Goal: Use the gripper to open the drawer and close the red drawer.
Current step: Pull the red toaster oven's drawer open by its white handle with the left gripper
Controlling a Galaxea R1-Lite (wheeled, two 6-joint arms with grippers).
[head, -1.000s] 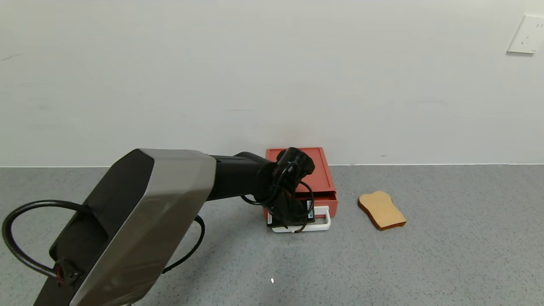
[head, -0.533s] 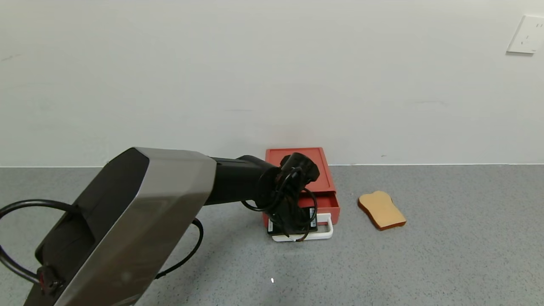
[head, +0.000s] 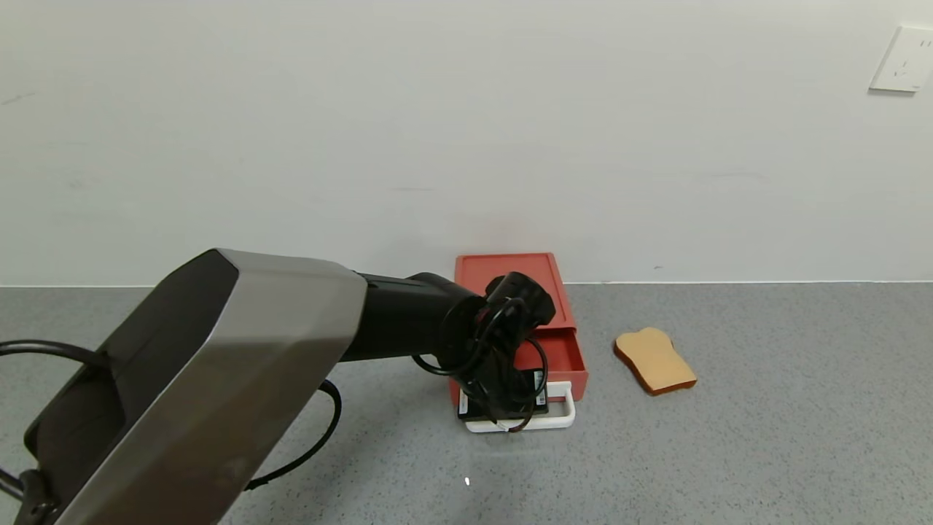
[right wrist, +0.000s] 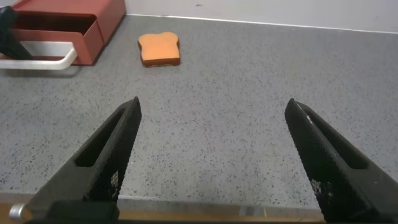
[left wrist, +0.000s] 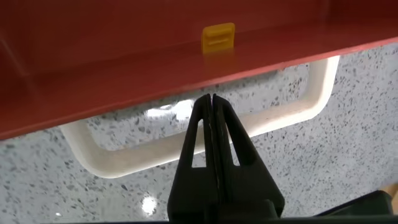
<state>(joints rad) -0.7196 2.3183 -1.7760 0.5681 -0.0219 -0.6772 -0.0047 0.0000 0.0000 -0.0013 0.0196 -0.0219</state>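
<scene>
Grey speckled counter (head: 729,452) meets a white wall; the red drawer (head: 543,321) sits at its back edge, tray partly out. Left gripper (left wrist: 212,109), fingers pressed together, pokes down inside the white handle (left wrist: 186,146) loop; right gripper (right wrist: 214,134) hangs spread near the front edge.

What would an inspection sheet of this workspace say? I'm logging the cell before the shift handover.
Surface: grey speckled table, meeting a white wall.
Job's things: red drawer against the wall, tray slid partly out; white loop handle at its front.
Clutter: toast slice lying flat, apart from the drawer on the robot's right.
Grippers: left pincer shut, tips hooked inside the handle loop at the tray front; right pincer open, hovering over bare table, away from the drawer.
Cables: black loops at the left wrist, hanging over the handle; another loop beside the left arm.
Surroundings: white wall socket at upper right.
</scene>
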